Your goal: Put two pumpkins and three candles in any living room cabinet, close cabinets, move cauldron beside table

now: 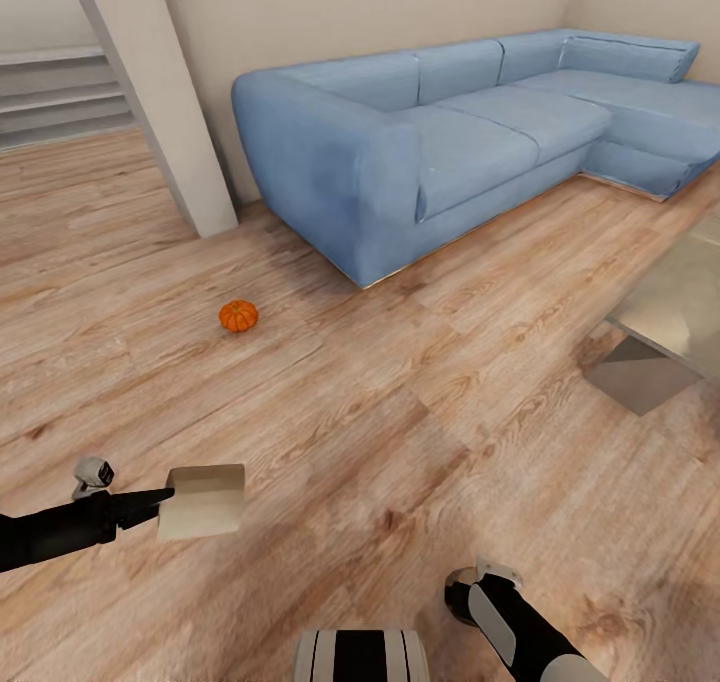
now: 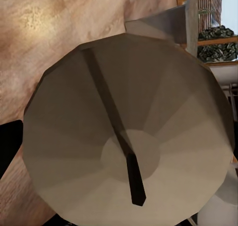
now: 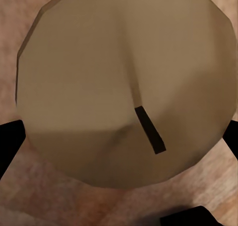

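Pumpkin (image 1: 238,315) on the wooden floor (image 1: 380,432) — one small orange one, round and ribbed, sitting alone in the open between the pale slanted pillar (image 1: 160,92) and the near corner of the blue sofa (image 1: 440,142). It touches neither of them. It is too round to have a long axis, and its stem is too small to see, so I cannot say which way it points.

Nearer to the robot, the left gripper (image 1: 165,499) holds a beige candle (image 1: 203,501). In the head view the candle looks like a short pale cylinder at the tip of the black arm, above the floor, well apart from the pumpkin. The left wrist view shows its round top with a thin dark wick (image 2: 135,184) standing from the middle; the black fingers (image 2: 9,145) are only dark edges beside it, close against its side.

The right gripper (image 3: 119,151) has a second beige candle (image 3: 124,62) between its black fingers (image 3: 9,145), with a short dark wick (image 3: 150,130) on top. In the head view only the wrist of this arm (image 1: 510,622) is visible, low down, cut by the frame.

At the right edge a corner of the grey glass table (image 1: 675,307) comes in, mostly cut off. No writing or label can be read anywhere.
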Motion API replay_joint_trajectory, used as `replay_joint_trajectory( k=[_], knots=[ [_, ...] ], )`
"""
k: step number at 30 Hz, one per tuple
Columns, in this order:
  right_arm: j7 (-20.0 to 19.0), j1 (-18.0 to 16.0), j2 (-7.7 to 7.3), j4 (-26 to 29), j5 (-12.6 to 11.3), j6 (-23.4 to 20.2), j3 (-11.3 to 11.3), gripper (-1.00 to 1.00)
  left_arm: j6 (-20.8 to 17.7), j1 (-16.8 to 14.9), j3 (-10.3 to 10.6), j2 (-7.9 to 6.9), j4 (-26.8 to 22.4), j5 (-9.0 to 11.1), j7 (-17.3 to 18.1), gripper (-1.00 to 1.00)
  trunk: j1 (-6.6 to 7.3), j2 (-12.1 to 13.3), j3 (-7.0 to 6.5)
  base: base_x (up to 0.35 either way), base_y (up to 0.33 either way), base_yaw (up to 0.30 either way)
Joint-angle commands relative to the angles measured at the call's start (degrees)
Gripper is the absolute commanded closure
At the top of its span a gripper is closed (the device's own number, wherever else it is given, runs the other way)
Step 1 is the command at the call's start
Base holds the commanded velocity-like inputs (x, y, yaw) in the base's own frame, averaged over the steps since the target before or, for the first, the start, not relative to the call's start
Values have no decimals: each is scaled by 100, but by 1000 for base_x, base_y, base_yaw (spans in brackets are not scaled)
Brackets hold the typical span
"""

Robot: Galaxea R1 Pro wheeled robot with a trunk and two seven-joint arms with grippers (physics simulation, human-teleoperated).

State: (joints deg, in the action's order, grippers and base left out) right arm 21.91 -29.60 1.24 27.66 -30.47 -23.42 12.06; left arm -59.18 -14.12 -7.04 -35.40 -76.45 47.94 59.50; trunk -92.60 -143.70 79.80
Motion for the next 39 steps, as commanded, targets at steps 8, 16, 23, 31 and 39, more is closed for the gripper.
replay_joint_trajectory(
  k=[8,16,23,31,39],
  knots=[
    [51,-2,-1,9,-64,-14,42,-100,41,-3,-8,14,239,-4,9,100,1,-2,4,0,0,0],
    [51,-1,1,8,-64,-14,42,100,47,-3,-8,18,262,-9,9,100,1,-2,4,0,0,0],
    [51,-1,3,9,-64,-14,42,100,47,-3,-8,24,263,-13,9,100,1,-2,4,0,0,0],
    [51,0,8,9,-64,-14,42,100,47,-3,-8,18,263,-13,9,100,1,-2,4,0,0,0],
    [51,0,8,10,-64,-14,42,100,47,-3,-8,20,263,-22,2,100,6,1,-40,0,0,0]
  ],
)
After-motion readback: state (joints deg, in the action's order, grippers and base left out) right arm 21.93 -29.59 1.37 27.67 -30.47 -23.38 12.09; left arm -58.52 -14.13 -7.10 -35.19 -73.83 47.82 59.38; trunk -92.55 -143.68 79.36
